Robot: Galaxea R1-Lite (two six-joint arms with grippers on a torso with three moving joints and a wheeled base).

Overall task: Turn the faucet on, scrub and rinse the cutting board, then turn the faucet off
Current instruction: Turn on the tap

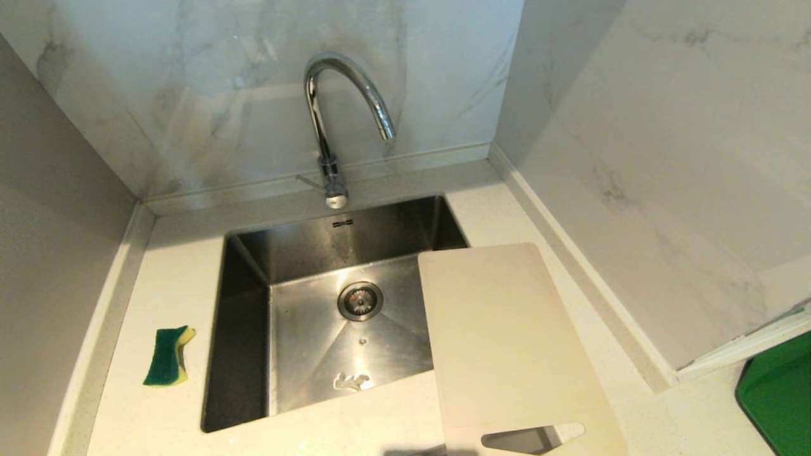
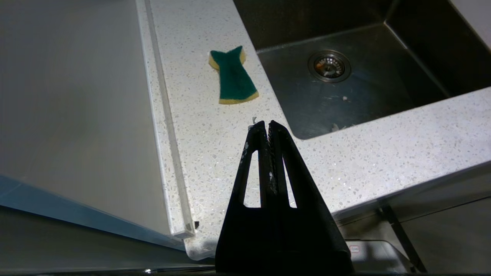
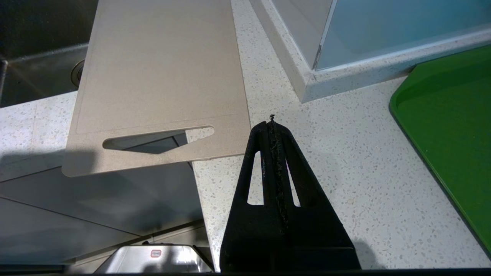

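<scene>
Green-and-yellow, the sponge [image 2: 233, 76] lies flat on the speckled worktop [image 2: 215, 153], ahead of the left gripper [image 2: 267, 124] and slightly to one side of its tips, apart from them. That gripper's fingers [image 2: 282, 161] are pressed together and hold nothing, poised over the worktop's front edge. Beyond the tips on the other side drops the steel sink [image 1: 253, 329], its drain [image 2: 329, 66] in the basin floor. Behind the sink stands the faucet [image 1: 329, 120], its arched spout over the basin; no water shows. Further right, the cutting board [image 3: 161, 76] lies partly over the sink's right edge and partly on the worktop, its slot end overhanging the front edge. The right gripper [image 3: 272, 122], fingers [image 3: 285, 165] shut and empty, sits just beside the board's near corner. A green tray [image 3: 452, 126] lies well to their other side
</scene>
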